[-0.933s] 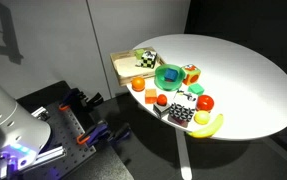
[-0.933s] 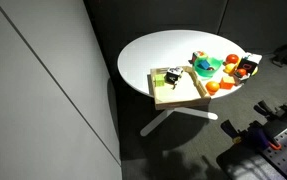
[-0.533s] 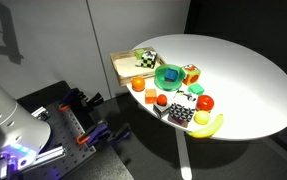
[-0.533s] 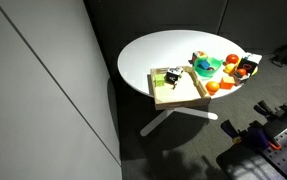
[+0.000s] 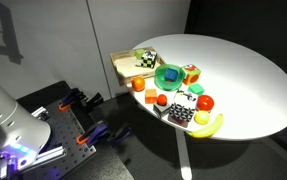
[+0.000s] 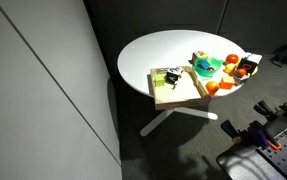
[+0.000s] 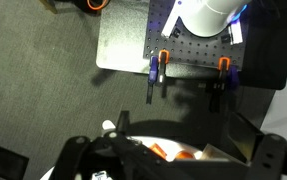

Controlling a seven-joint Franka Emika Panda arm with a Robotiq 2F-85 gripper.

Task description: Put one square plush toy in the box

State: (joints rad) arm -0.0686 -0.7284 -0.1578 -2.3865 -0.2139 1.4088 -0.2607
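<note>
The plain black-and-white checkered square plush toy point(image 5: 180, 115) lies on the white round table point(image 5: 243, 70) beside a banana point(image 5: 209, 125). The light tan box point(image 5: 122, 66) sits at the table's edge and holds a checkered cube with yellow-green tints point(image 5: 145, 58). The box also shows in an exterior view point(image 6: 178, 93). My gripper point(image 7: 173, 165) appears only in the wrist view. Its dark fingers stand wide apart and empty, high above the table edge. The plush toy is partly hidden in the wrist view.
A green bowl point(image 5: 168, 76), an orange-red cube point(image 5: 191, 73), a red tomato point(image 5: 204, 102) and small orange toys point(image 5: 151, 98) crowd the table near the box. My white base point(image 5: 3, 115) and a clamped black plate point(image 7: 173, 40) stand beside the table.
</note>
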